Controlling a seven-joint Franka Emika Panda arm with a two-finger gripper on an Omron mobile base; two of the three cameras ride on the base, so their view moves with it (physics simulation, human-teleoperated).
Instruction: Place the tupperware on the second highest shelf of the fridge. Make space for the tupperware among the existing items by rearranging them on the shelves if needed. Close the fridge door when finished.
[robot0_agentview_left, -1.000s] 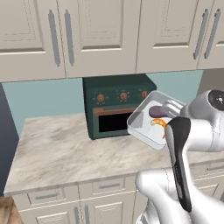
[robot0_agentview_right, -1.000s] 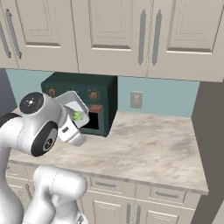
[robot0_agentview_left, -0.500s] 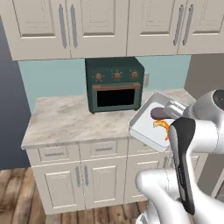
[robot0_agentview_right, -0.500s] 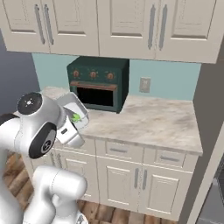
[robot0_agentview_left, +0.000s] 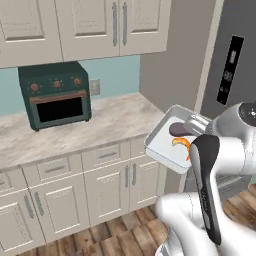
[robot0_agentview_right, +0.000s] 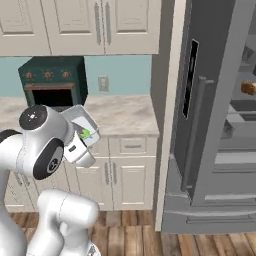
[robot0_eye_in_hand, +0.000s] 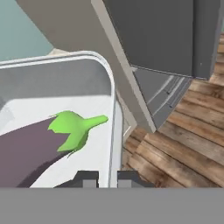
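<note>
My gripper (robot0_eye_in_hand: 107, 178) is shut on the right rim of the tupperware (robot0_eye_in_hand: 65, 92), one fingertip on each side of the wall. The pale tray (robot0_agentview_left: 165, 142) hangs tilted in the air beside the arm and carries a dark purple eggplant (robot0_agentview_left: 177, 129) with a green stem (robot0_eye_in_hand: 74, 127) and orange shrimp (robot0_agentview_left: 181, 143). The tupperware (robot0_agentview_right: 82, 121) sits just in front of the white wrist. The grey fridge (robot0_agentview_right: 210, 100) stands to the right with its door swung open. Grey shelves (robot0_agentview_right: 242, 106) show inside at the far right, with a brown round food (robot0_agentview_right: 248, 88) on one.
A dark green toaster oven (robot0_agentview_left: 55, 95) stands on the marble counter (robot0_agentview_left: 115, 117), under beige wall cabinets (robot0_agentview_left: 90, 25). Base cabinets (robot0_agentview_right: 125, 172) run below. The fridge door's long handle (robot0_agentview_right: 192, 135) and black display strip (robot0_agentview_left: 229, 67) face me. Wooden floor (robot0_eye_in_hand: 183, 144) lies below.
The whole picture has shifted as the base drove: the toaster oven slid left and the fridge came into view on the right. The tupperware stays held in the shut gripper.
</note>
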